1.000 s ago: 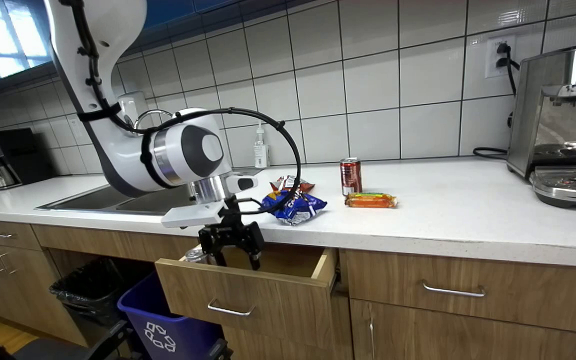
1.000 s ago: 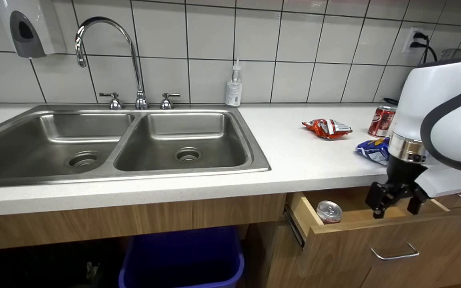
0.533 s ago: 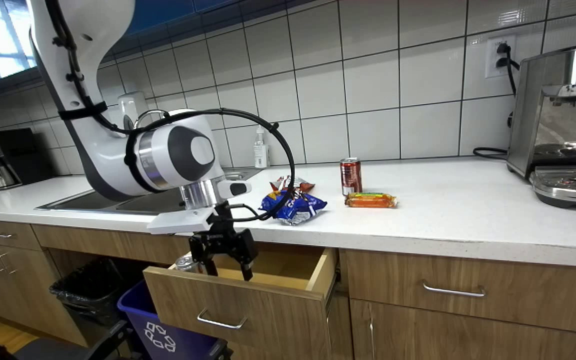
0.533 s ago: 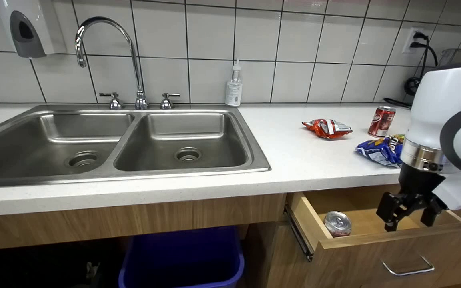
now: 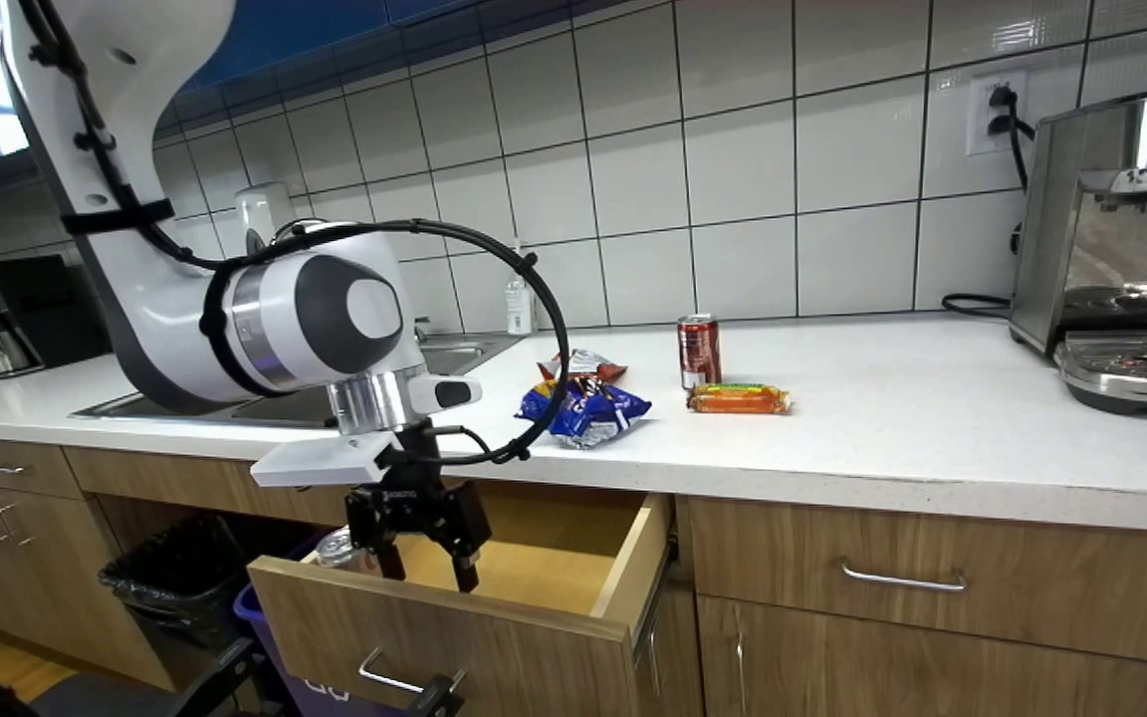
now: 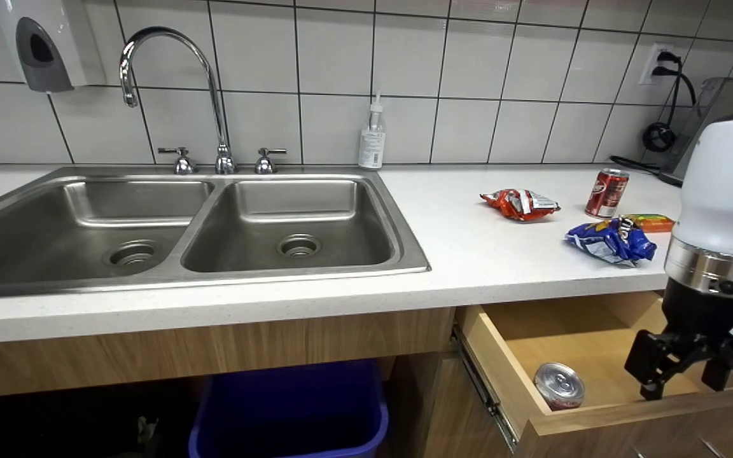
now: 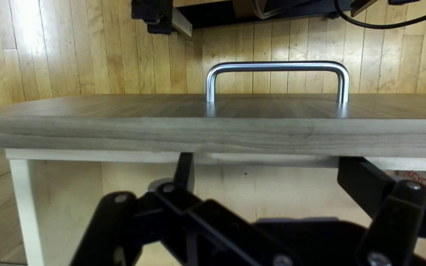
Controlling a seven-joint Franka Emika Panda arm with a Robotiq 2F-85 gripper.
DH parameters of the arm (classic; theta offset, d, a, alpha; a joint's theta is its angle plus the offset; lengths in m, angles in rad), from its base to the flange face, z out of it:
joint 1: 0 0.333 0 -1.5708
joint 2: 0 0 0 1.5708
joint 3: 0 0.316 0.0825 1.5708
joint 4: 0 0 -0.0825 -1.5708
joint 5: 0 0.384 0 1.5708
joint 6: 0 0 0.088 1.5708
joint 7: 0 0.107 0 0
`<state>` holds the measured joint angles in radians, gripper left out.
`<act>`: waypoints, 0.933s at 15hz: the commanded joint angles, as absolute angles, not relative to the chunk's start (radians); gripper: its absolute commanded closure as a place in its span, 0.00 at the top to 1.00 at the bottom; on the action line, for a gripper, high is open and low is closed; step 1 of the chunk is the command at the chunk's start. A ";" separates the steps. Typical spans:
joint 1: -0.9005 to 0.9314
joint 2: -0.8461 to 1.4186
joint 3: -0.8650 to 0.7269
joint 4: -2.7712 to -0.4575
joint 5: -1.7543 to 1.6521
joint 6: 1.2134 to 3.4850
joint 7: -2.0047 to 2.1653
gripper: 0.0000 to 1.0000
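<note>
- Gripper (image 6: 684,385): fingers (image 7: 186,170) spread wide, holding nothing, pointing down into the drawer (image 6: 570,343).
- Fingers right behind the drawer front (image 7: 213,135); can't tell from these angles if they touch.
- Drawer pulled out below the counter (image 5: 932,398), handle (image 7: 277,66) on its outer face.
- Silver-topped can (image 6: 559,385) in its front corner, apart from gripper.
- Blue bag (image 6: 611,242) and red can (image 6: 607,193) on counter.

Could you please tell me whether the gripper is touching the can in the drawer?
Apart: in an exterior view, drawer floor shows between gripper and can.
</note>
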<state>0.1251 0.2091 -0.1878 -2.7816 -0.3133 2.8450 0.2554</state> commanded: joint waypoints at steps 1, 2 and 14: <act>0.128 0.211 -0.176 -2.780 -0.309 2.821 0.268 1.00; 0.129 0.213 -0.176 -2.780 -0.309 2.822 0.268 1.00; 0.119 0.083 -0.178 -2.800 -0.298 2.795 0.274 1.00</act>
<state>0.1250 0.1880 -0.1834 -2.7694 -0.2972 2.8425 0.2568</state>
